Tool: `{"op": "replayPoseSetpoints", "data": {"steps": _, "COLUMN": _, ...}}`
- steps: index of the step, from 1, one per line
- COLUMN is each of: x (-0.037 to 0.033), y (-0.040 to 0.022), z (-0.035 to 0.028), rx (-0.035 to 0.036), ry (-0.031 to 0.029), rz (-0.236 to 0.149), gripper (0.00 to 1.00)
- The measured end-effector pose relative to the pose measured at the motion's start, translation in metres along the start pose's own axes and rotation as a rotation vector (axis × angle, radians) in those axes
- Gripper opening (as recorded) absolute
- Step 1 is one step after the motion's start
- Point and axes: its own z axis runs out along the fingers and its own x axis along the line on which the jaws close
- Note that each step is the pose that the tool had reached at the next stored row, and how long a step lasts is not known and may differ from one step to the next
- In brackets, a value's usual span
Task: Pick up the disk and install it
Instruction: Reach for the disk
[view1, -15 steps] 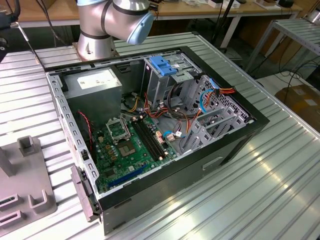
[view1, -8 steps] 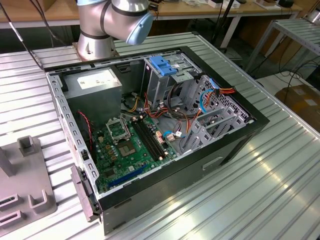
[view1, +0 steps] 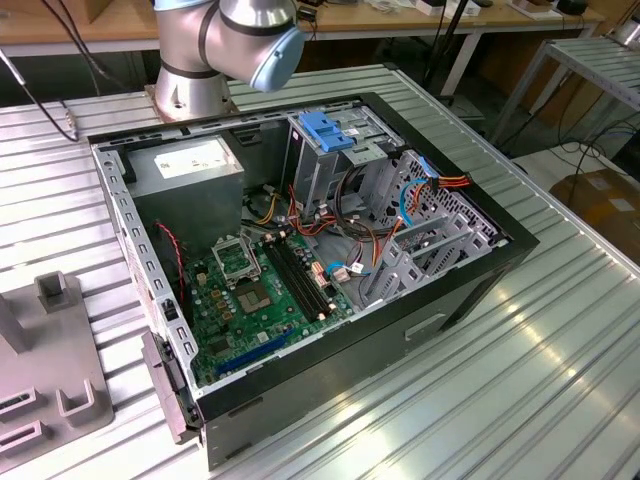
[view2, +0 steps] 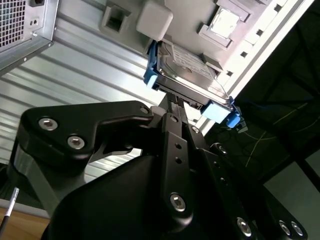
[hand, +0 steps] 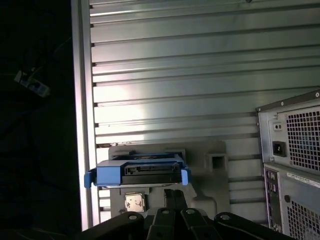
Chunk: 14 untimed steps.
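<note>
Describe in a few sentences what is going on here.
A robot arm's gripper is shut on nothing, and the disk rests in a grey holder on the table beside the open case. The disk is not yet in the case.

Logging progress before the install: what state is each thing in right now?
computer case: side open, internals exposed.
disk: clipped in blue bracket, resting in the grey fixture, outside the case.
gripper: fingers shut on nothing.
</note>
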Motion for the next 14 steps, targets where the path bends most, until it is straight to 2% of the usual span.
{"op": "replayPoseSetpoints", "data": {"steps": 5, "x": 0.0220, "y": 0.0015, "z": 0.0022, "rx": 0.0000, "ry": 0.0001, "rz": 0.000, "gripper": 0.10}}
{"op": "replayPoseSetpoints", "data": {"steps": 6, "x": 0.0299, "y": 0.0021, "z": 0.0031, "rx": 0.0000, "ry": 0.0000, "rz": 0.000, "gripper": 0.10}}
{"op": "replayPoseSetpoints", "data": {"steps": 8, "x": 0.0373, "y": 0.0027, "z": 0.0039, "rx": 0.0000, "ry": 0.0000, "rz": 0.000, "gripper": 0.10}}
{"op": "replayPoseSetpoints", "data": {"steps": 9, "x": 0.0434, "y": 0.0031, "z": 0.0045, "rx": 0.0000, "ry": 0.0000, "rz": 0.000, "gripper": 0.10}}
{"op": "replayPoseSetpoints", "data": {"steps": 12, "x": 0.0545, "y": 0.0034, "z": 0.0056, "rx": -0.0001, "ry": -0.0001, "rz": 0.001, "gripper": 0.10}}
{"op": "replayPoseSetpoints", "data": {"steps": 14, "x": 0.0592, "y": 0.0032, "z": 0.0059, "rx": 0.0000, "ry": -0.0001, "rz": 0.001, "gripper": 0.10}}
